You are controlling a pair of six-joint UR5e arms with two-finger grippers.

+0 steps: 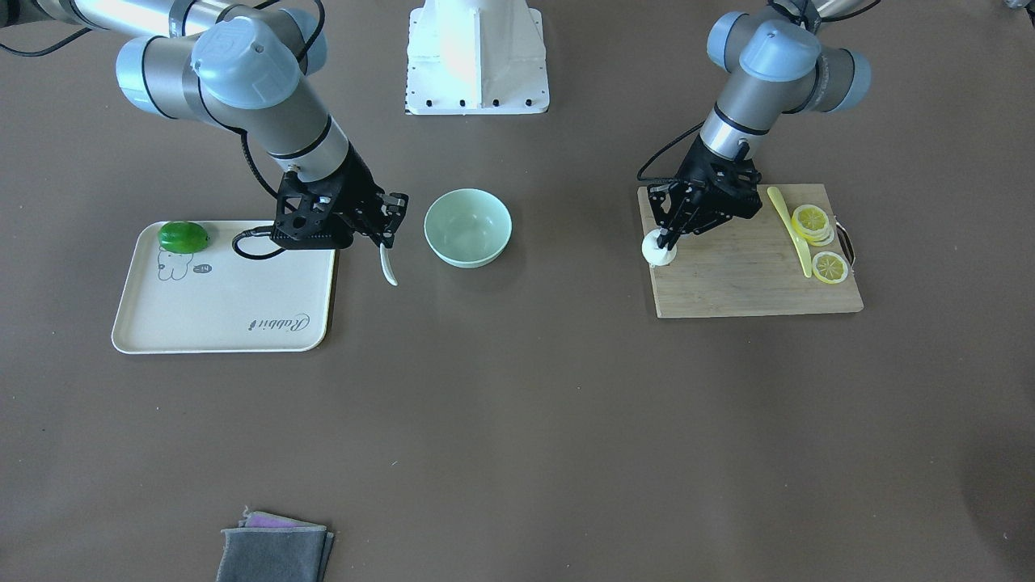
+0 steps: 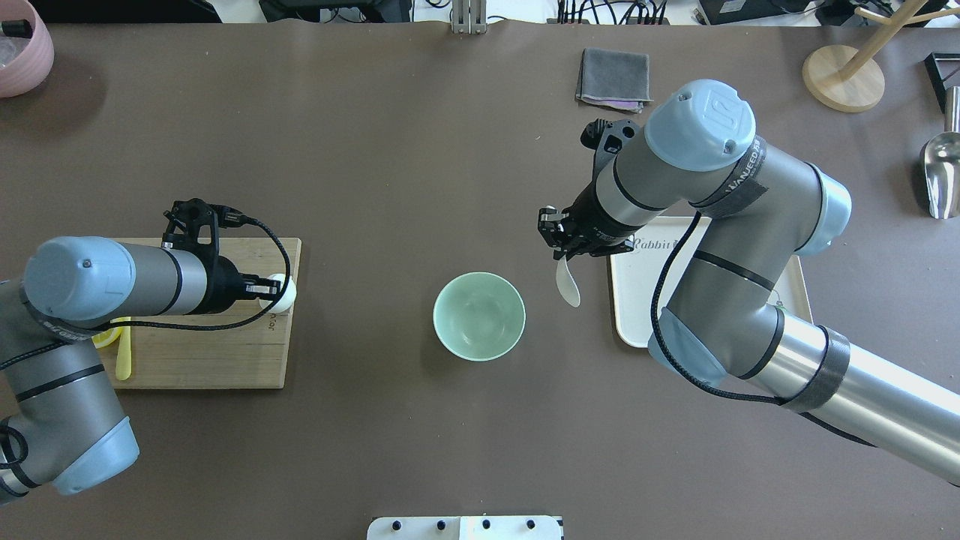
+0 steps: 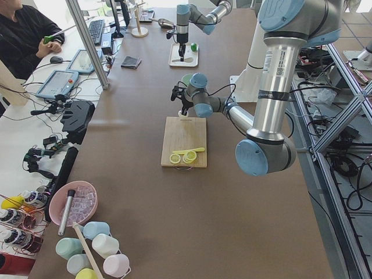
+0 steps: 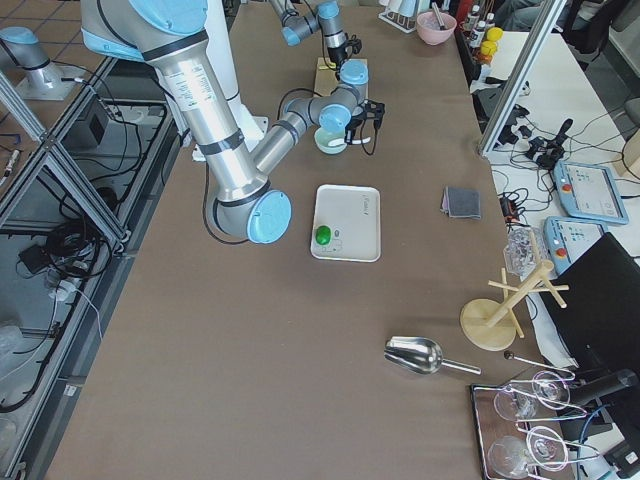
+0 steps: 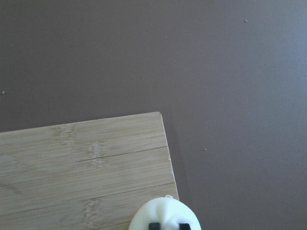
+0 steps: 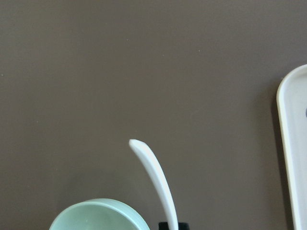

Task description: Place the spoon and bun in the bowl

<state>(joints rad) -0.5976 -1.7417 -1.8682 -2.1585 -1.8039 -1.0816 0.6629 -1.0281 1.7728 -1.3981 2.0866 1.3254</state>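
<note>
The mint-green bowl stands empty on the brown table between the arms; it also shows in the overhead view. My right gripper is shut on the white spoon and holds it in the air just beside the bowl, between the bowl and the tray. In the right wrist view the spoon points away, with the bowl's rim to its left. My left gripper is shut on the top of the white bun, at the edge of the wooden board nearest the bowl. The bun also shows in the left wrist view.
A cream tray holds a green fruit. The wooden cutting board carries a pale-yellow knife and lemon slices. A folded grey cloth lies at the table's far edge. The robot's white base stands behind the bowl.
</note>
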